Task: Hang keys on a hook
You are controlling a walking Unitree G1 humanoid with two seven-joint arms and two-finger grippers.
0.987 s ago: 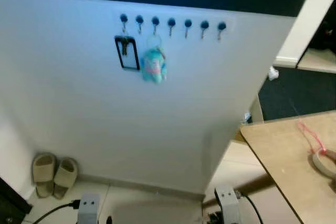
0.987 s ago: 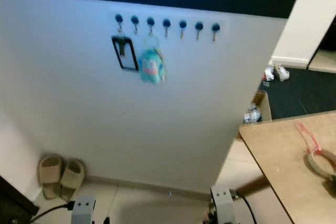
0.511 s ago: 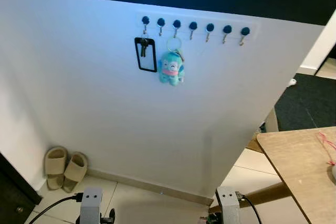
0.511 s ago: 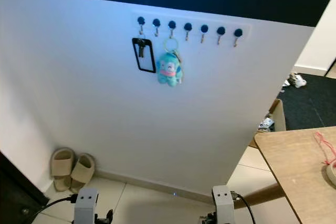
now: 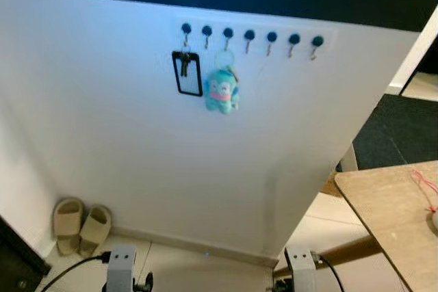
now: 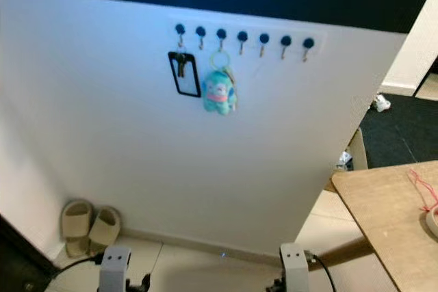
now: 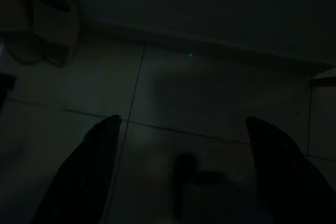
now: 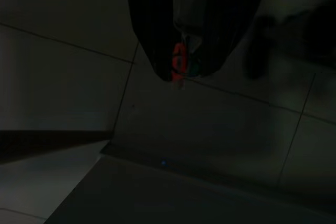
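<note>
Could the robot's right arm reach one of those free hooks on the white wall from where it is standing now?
Probably not yet. The right gripper hangs low over the floor tiles, shut on the keys, while the free hooks sit high on the white wall. Nothing blocks the way, but it likely must step closer and raise the arm.

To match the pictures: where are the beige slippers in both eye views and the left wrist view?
Left eye view: slippers low left, at the foot of the wall.
Right eye view: low left again.
Left wrist view: dim, near the wall's foot.
Shared landmark: blue light spot at the wall's foot.
</note>
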